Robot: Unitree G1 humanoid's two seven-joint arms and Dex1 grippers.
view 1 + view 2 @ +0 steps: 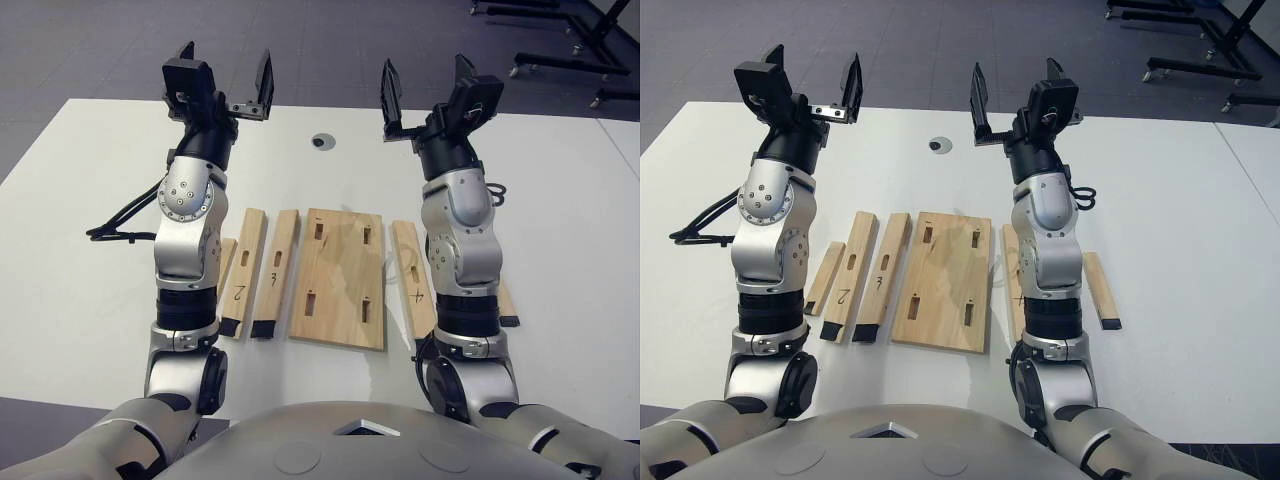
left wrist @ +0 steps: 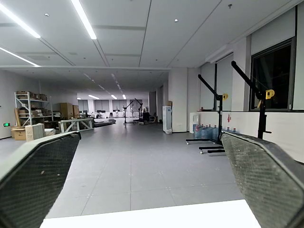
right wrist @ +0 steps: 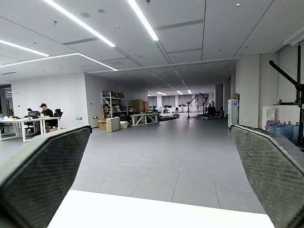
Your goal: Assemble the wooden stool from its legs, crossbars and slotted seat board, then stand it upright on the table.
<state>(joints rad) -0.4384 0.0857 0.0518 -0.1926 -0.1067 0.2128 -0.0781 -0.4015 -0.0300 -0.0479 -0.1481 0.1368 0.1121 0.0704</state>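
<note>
Grey tiled floor (image 1: pixel 100 50) stretches beyond the white table (image 1: pixel 560 200); black wheeled stands (image 1: pixel 560 62) parked at two o'clock. Overhead, long ceiling light strips (image 2: pixel 85 19) glowing, shelving (image 2: pixel 26 102) with boxes, dark window (image 2: pixel 280 66) along the wall.

Seat board (image 1: pixel 337 277) lies flat mid-table (image 1: pixel 560 220), toward the near edge. Just left of it, inner leg (image 1: pixel 277 270) and outer leg (image 1: pixel 243 270) lie side by side, parallel w/ board's long side. Further left is a left crossbar (image 1: pixel 825 277), partly under L arm. Right of board: right leg (image 1: pixel 408 265) just beside it, then right crossbar (image 1: pixel 1101 288) toward table's right edge. Cable port (image 1: pixel 322 141) sits behind board, near far edge.
</note>
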